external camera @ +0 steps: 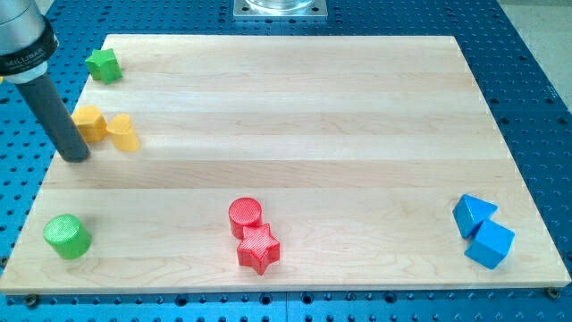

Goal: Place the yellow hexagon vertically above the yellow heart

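Rod tip (77,157), no pincer in view: state cannot tell. Yellow plastic hexagon (88,122) touches its right; yellow plastic heart (123,132) just beyond. Risk: a push shoves both together.

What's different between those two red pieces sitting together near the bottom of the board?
The red cylinder is round with a flat circular top, while the red star has pointed arms. The cylinder sits nearer the view's top, and the star lies just below it, slightly toward the view's right. The star's top face shows ridged lines; the cylinder's top looks plainer. Both are the same red, look similar in size and appear to touch.
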Controlling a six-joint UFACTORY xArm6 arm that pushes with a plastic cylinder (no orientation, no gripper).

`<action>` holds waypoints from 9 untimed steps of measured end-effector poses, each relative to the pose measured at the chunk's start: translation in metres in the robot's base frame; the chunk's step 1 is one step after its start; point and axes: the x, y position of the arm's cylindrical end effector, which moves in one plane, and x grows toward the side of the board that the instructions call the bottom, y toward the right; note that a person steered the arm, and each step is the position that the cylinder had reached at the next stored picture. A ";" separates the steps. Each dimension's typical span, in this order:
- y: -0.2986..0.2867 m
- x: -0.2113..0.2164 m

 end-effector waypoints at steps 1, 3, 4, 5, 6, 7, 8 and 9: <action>0.000 0.002; -0.006 -0.058; -0.025 -0.059; -0.032 -0.061; -0.001 -0.063; 0.062 -0.066; 0.119 -0.071; 0.132 -0.072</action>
